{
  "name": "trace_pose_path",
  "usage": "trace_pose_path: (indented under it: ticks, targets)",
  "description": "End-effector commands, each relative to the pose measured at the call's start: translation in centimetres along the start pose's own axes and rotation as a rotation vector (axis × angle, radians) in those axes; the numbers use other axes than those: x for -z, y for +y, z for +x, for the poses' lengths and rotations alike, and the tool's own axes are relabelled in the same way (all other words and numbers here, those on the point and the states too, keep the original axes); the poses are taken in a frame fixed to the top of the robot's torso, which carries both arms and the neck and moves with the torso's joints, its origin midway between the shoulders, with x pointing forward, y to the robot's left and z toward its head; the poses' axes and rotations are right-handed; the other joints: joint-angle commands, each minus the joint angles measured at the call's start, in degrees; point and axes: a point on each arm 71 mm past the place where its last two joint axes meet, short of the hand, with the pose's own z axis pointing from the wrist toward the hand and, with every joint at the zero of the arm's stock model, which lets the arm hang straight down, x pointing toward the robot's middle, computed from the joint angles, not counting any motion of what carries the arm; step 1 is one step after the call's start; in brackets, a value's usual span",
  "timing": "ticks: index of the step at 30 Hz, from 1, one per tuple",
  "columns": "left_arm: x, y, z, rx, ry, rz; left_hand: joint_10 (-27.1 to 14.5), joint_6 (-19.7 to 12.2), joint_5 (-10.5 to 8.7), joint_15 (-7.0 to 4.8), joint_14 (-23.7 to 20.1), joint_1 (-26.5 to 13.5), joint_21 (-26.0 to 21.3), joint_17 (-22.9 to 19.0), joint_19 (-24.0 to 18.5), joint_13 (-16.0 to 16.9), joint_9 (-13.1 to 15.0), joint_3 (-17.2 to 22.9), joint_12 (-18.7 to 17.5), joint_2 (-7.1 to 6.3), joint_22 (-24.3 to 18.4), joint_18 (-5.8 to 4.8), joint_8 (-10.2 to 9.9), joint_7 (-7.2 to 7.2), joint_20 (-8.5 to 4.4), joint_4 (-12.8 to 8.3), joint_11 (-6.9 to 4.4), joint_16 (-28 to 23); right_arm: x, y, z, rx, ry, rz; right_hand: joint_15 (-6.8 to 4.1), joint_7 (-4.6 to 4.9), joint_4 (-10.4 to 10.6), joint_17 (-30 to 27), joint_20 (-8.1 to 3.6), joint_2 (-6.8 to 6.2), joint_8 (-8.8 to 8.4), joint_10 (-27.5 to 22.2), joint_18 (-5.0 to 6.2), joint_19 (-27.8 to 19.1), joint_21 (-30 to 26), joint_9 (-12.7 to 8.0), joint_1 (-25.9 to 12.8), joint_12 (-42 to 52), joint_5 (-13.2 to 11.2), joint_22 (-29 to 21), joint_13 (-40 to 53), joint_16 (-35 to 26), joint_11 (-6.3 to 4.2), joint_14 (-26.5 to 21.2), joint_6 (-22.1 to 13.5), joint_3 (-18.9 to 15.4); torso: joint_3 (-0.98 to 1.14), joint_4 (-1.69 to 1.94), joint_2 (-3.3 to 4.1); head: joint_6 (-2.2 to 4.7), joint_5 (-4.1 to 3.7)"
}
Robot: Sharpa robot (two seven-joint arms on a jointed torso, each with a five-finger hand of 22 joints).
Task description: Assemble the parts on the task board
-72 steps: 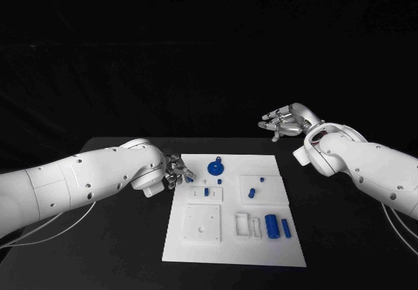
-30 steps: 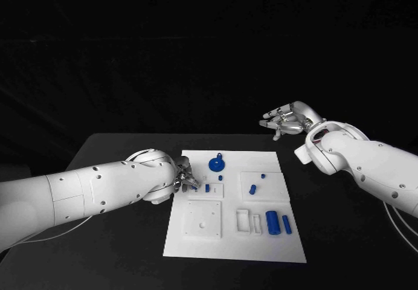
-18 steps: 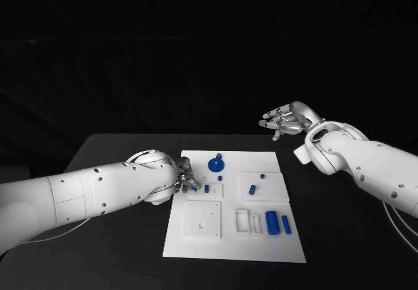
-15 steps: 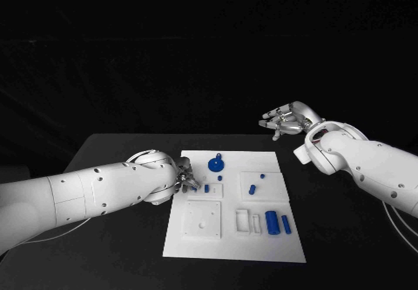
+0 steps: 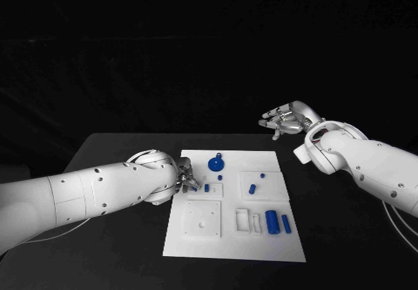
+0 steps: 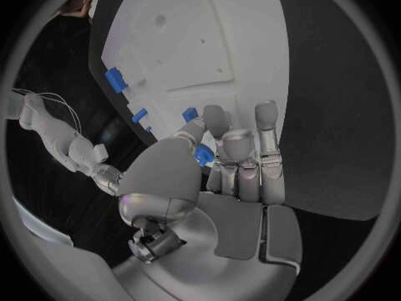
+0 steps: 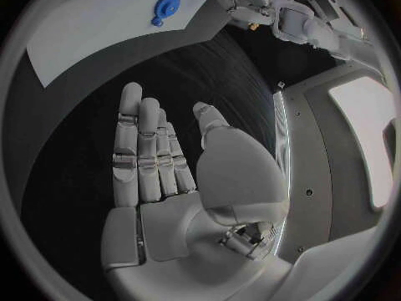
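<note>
Where the black table spreads under both arms, the white board lies at its middle, its long side running away from the robot. The left arm reaches in low over the table and ends at the board's left edge. The right arm is raised well off to the far right, clear of the board.

The left robot hand sits at the board's left edge beside a small recessed panel. In the left wrist view its thumb and a fingertip pinch a small blue piece just above the board's edge, with the other fingers partly curled alongside. The right robot hand hangs in the air beyond the board's far right corner; the right wrist view shows its fingers straight and spread with the palm bare, holding nothing.

On the board, a blue round disc stands near the far edge. A blue cylinder and a slimmer blue bar lie side by side near the right edge. A short blue peg lies in the square panel above them, and another small blue peg sits close to the left robot hand.
</note>
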Motion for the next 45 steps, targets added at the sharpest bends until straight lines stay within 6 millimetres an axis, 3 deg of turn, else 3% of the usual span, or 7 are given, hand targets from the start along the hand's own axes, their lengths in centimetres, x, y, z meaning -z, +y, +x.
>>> trace_pose_path:
  ticks: [1, 24, 33, 39, 45]
  targets:
    - [-0.08, 0.24, 0.99, -0.027, 0.054, -0.023, 2.7, 3.9, 0.24, 0.04, 0.3, -0.1, 0.3, 0.0, 0.1, -0.2, 0.1, 2.7, 0.2, -0.43, 1.1, 1.34, 0.2, -3.45, 0.49, -2.4, -0.41, 0.3, 0.01, 0.08, 0.12, 0.000, 0.013, -0.011, 0.10, -0.08, 0.3, -0.1, 0.35, -0.05, 0.18, -0.4, 0.72, 1.5, 0.2, -0.1, 0.2, -0.1, 0.3, -0.1, -0.1, 0.2, -0.09, -0.3, -0.4, 0.1, -0.01, 0.02, 0.03, -0.06, 0.01]
    - [-0.01, 0.26, 1.21, -0.040, 0.076, -0.030, 2.7, 3.9, 0.44, 0.07, 0.3, -0.2, 0.5, -0.1, -0.1, -0.4, 0.2, 2.9, 0.3, -0.40, 1.1, 1.50, 0.3, -3.45, 0.64, -2.5, -0.40, 0.4, 0.03, 0.01, 0.26, -0.001, 0.016, -0.010, 0.11, -0.07, 0.2, -0.1, 0.36, -0.09, 0.17, -0.4, 0.72, 1.4, 0.4, -0.1, 0.2, -0.1, 0.4, -0.4, -0.1, 0.2, -0.09, -0.3, -0.4, 0.2, 0.05, -0.05, 0.01, -0.03, 0.13]
    - [-0.06, 0.22, 1.26, -0.041, 0.082, -0.033, 2.7, 4.1, -0.03, 0.10, 0.2, -0.5, 0.7, -0.7, -0.1, -0.7, -1.0, 2.6, 0.3, -0.62, 1.1, 1.44, -0.9, -3.31, 0.52, -2.3, -0.22, 0.2, 0.04, 0.02, 0.28, -0.003, 0.016, -0.011, 0.11, -0.07, 0.2, -0.1, 0.36, -0.09, 0.17, -0.4, 0.72, 1.4, 0.4, -0.1, 0.2, -0.1, 0.4, -0.4, -0.1, 0.2, -0.09, -0.3, -0.4, 0.2, 0.06, -0.04, 0.01, 0.00, 0.09]
    - [-0.09, 0.21, 1.30, -0.041, 0.089, -0.035, 2.7, 4.2, -0.46, 0.09, 0.2, -0.7, 0.6, -0.9, -0.1, -0.8, -1.8, 1.7, 0.4, -1.17, 1.0, 1.29, -1.7, -3.33, 0.44, -0.8, -0.19, 0.1, 0.05, 0.02, 0.27, -0.003, 0.017, -0.010, 0.11, -0.07, 0.2, -0.1, 0.36, -0.09, 0.17, -0.4, 0.72, 1.4, 0.4, -0.1, 0.2, -0.1, 0.4, -0.4, -0.1, 0.2, -0.09, -0.3, -0.4, 0.2, 0.07, -0.03, 0.01, 0.03, 0.03]
    - [-0.12, 0.23, 1.34, -0.044, 0.097, -0.038, 2.7, 4.6, -0.55, -0.03, 0.2, -2.2, 0.6, -0.9, 0.0, -0.8, -2.3, 0.2, 0.5, -2.75, 1.0, 1.13, -2.0, -3.69, 0.34, 1.1, -0.36, 0.3, 0.05, 0.01, 0.26, -0.004, 0.016, -0.010, 0.11, -0.07, 0.3, -0.1, 0.36, -0.10, 0.17, -0.4, 0.72, 1.4, 0.4, -0.1, 0.1, -0.1, 0.4, -0.5, -0.1, 0.2, -0.09, -0.3, -0.5, 0.2, 0.05, -0.03, 0.03, -0.03, 0.04]
